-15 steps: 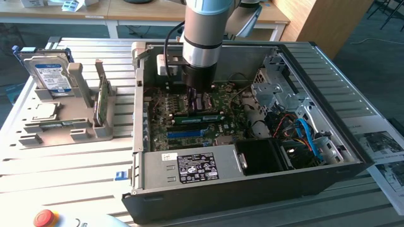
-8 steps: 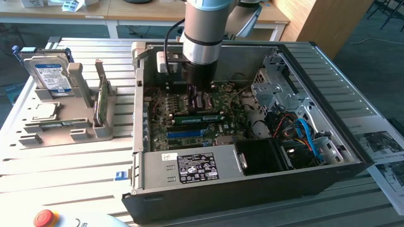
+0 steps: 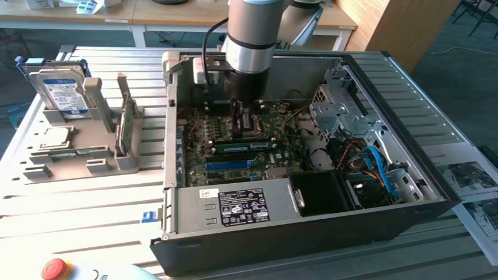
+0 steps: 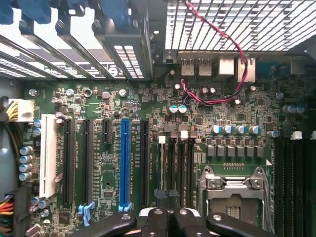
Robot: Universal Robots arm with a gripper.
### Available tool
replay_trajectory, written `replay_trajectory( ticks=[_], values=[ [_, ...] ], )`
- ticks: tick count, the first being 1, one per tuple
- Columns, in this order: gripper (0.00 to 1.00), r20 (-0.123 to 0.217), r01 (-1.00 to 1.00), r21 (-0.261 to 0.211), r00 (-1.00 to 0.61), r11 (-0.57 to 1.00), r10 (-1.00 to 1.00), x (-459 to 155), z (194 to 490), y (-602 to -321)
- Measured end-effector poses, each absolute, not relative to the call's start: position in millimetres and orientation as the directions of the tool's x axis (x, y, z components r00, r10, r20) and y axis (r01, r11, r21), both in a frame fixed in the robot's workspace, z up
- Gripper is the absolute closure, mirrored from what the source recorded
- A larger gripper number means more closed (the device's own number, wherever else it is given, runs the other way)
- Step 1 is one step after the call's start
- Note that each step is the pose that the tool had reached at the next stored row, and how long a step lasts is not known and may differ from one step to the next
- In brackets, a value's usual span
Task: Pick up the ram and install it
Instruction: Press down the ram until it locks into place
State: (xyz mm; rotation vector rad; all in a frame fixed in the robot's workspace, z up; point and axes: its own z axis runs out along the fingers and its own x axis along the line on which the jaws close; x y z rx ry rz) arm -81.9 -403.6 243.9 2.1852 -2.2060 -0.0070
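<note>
- My jaws (image 3: 237,119) are pressed together. In the wrist view their dark fingers (image 4: 155,219) meet with no gap, and I see nothing gripped between them.
- I hang low inside the open computer case (image 3: 389,227), just above the motherboard (image 3: 233,157).
- The ram (image 3: 245,144) is not in my jaws. It stands on edge in a slot on the motherboard, just beside my fingertips, on the side towards the blue slot (image 3: 230,165).
- In the wrist view, a bank of narrow dark slots (image 4: 177,165) runs straight out from my fingertips. I cannot tell from there which one carries the ram.
- The same blue slot (image 4: 123,163) lies a few rows to one side of my jaws, and the metal processor socket (image 4: 234,195) lies close on the other side.
- The power supply (image 3: 233,207), with its black label, sits beyond the blue slot from me, against the case wall.
- Well apart from my jaws, outside the case on the slatted counter (image 3: 78,210), is a grey holder (image 3: 70,160).
- A second green stick (image 3: 126,119) stands upright in that holder, with a blue-labelled hard drive (image 3: 62,90) upright at its far end.
</note>
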Motion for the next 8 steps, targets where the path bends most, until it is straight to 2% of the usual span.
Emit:
replay_trajectory(
  ticks=[8],
  values=[
    [0.9, 0.023, -0.999, 0.032, -0.009, 0.01, -1.0, -81.7, 255.8, -403.6]
  ],
)
